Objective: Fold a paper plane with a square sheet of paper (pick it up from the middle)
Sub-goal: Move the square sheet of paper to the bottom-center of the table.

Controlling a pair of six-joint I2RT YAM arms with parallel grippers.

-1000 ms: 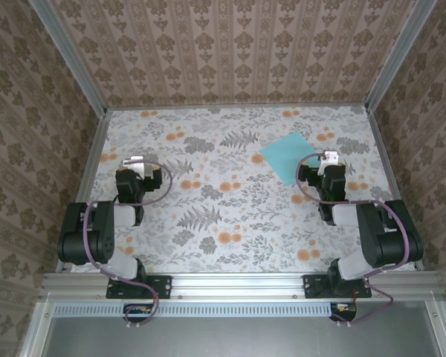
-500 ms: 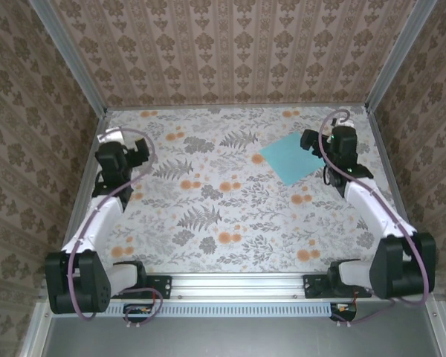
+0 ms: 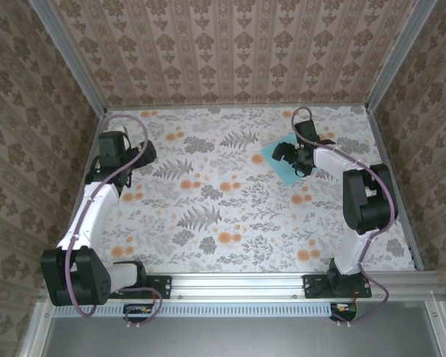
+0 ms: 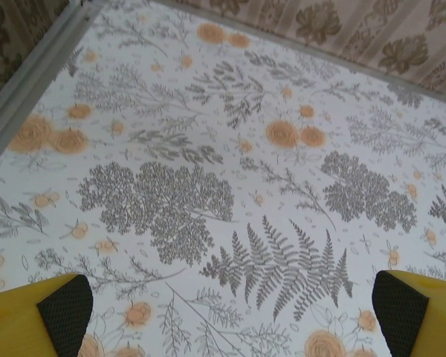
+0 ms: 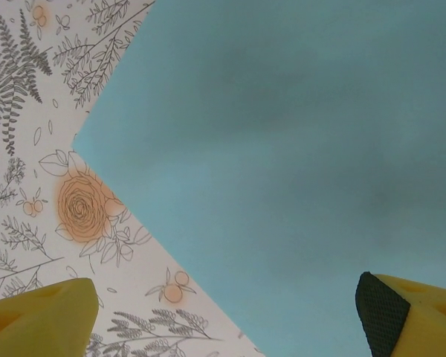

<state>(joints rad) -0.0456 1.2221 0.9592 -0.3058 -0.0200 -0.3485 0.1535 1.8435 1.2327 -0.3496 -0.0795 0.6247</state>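
The square sheet of paper lies flat on the floral table at the back right, turned like a diamond, light teal and unfolded. My right gripper hovers directly over it, covering much of it from above. In the right wrist view the teal sheet spreads close below, one corner pointing left, and the right gripper is open with its yellow fingers wide apart and nothing between them. My left gripper is at the back left over bare table; in its wrist view the left gripper is open and empty.
The patterned tabletop is fenced by metal rails and wallpapered walls at the left, back and right. The left wrist view has the left rail close by. Both arms stretch far out from their bases.
Both arms have reached outward from folded poses. The right gripper swung from the sheet's right side to above it. The left gripper rose at the back left. The sheet has not shifted.
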